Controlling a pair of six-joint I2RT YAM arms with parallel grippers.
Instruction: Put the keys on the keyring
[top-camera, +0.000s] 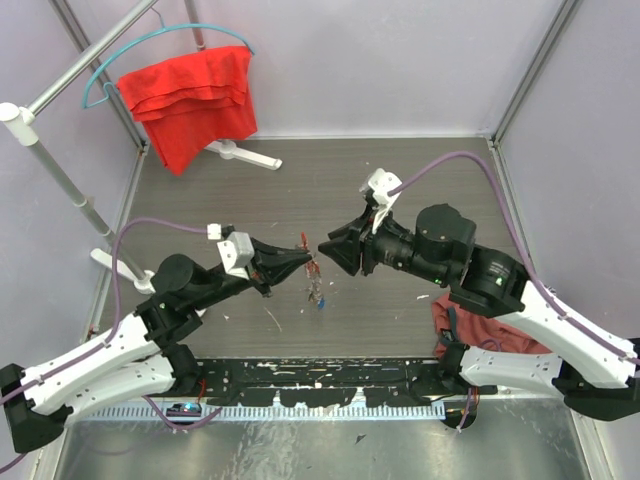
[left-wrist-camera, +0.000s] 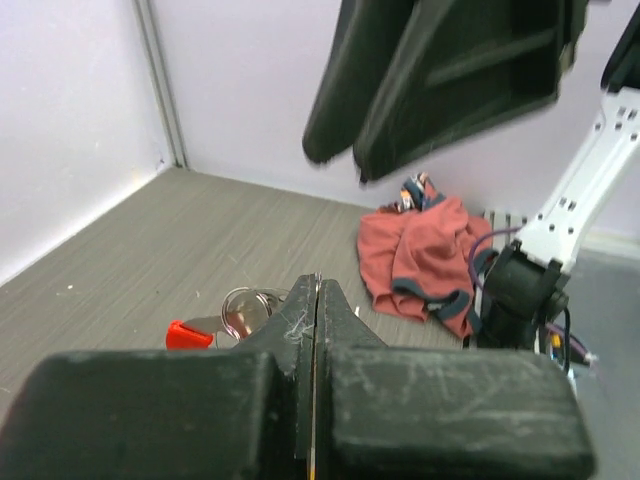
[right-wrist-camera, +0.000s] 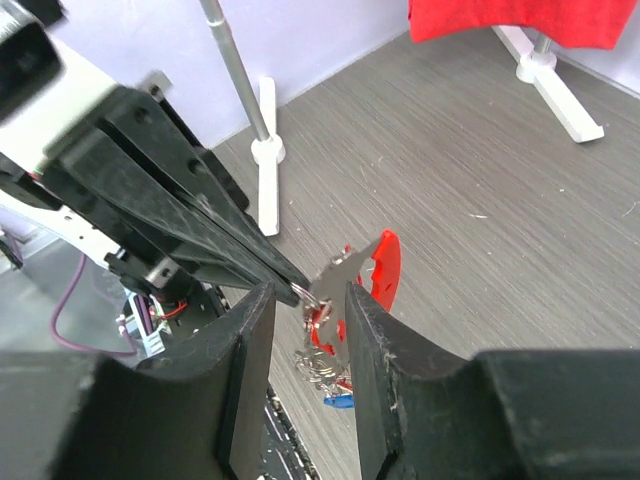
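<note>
My left gripper (top-camera: 305, 257) is shut on the thin wire keyring (right-wrist-camera: 303, 291) and holds it above the table. The keys (top-camera: 318, 287) hang from it: a silver key with a red head (right-wrist-camera: 383, 268) and a bunch with red and blue tags (right-wrist-camera: 336, 385) below. My right gripper (top-camera: 335, 252) faces the left one, tip to tip. In the right wrist view it (right-wrist-camera: 308, 292) is open, with the ring and the silver key's blade between its fingers. In the left wrist view, a ring (left-wrist-camera: 245, 308) and a red key head (left-wrist-camera: 188, 335) show just left of the shut jaws (left-wrist-camera: 317, 285).
A red cloth (top-camera: 190, 100) hangs on a blue hanger at the back left, on a white-footed stand (right-wrist-camera: 265, 130). A crumpled reddish garment (top-camera: 470, 325) lies by the right arm's base and shows in the left wrist view (left-wrist-camera: 415, 255). Walls enclose the table.
</note>
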